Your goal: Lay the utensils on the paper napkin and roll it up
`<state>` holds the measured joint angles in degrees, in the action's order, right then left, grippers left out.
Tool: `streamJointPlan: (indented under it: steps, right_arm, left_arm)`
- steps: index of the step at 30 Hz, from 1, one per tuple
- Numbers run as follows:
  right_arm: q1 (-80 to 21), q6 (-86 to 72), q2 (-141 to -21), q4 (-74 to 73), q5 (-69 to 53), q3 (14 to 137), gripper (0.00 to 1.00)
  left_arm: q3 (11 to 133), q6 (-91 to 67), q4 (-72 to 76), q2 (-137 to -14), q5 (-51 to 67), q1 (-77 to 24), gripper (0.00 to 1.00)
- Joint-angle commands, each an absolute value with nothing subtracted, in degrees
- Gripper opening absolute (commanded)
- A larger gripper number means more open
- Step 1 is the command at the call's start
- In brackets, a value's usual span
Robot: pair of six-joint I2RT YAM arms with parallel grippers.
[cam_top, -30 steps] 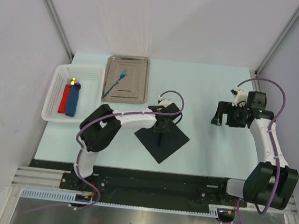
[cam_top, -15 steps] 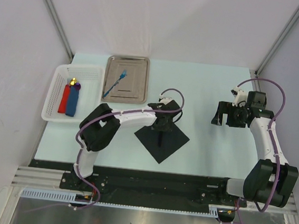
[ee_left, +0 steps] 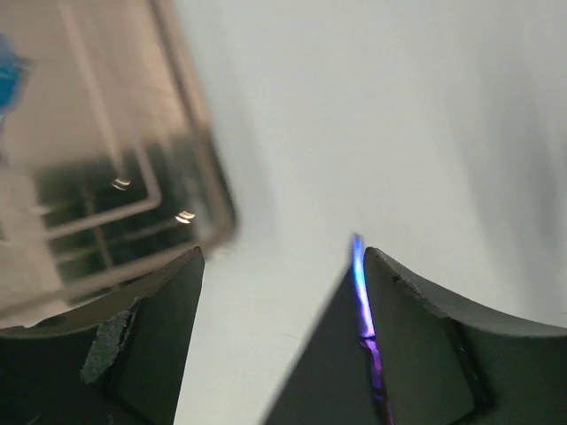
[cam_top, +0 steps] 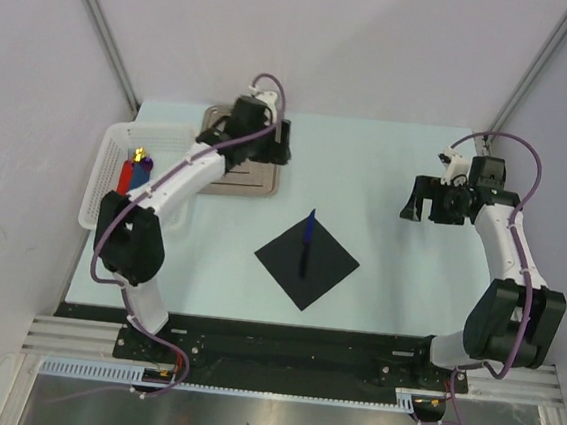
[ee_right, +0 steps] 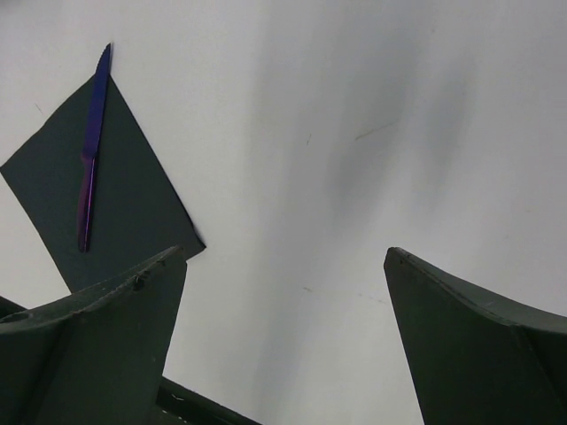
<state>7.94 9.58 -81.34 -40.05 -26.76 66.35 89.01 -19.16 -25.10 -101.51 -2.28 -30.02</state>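
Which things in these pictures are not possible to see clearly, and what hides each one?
Blue utensil: top view, hidden under the left arm; left wrist view, blurred and cut by the left edge.
Steel tray: top view, mostly covered by that arm.
Basket contents: top view, partly covered by that arm.
Purple utensil: left wrist view, blurred into a thin streak.

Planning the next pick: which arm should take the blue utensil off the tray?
Left. The left fingers hang open over the tray, near the blue utensil; the right fingers are far off.

left pincer (ee_left: 283,257) opened, left the purple utensil (cam_top: 306,240), swung over tray (cam_top: 256,183).
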Motion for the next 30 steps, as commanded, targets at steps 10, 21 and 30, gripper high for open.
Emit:
streamJointPlan:
  steps: [10, 21, 30]
  right_arm:
    - [4.75, 7.56, -89.12, -37.00, -27.51, 73.65, 1.00]
    - [4.04, 7.56, -93.69, -37.97, -25.49, 77.17, 1.00]
    - [3.60, 6.68, -95.18, -37.97, -24.35, 78.31, 1.00]
  left_arm:
    - [113.10, 5.35, -33.13, -121.53, 10.55, -8.00, 0.71]
    - [123.66, 9.22, -34.72, -135.70, 7.47, -5.36, 0.64]
    - [127.09, 10.98, -37.70, -141.67, 5.36, -5.27, 0.66]
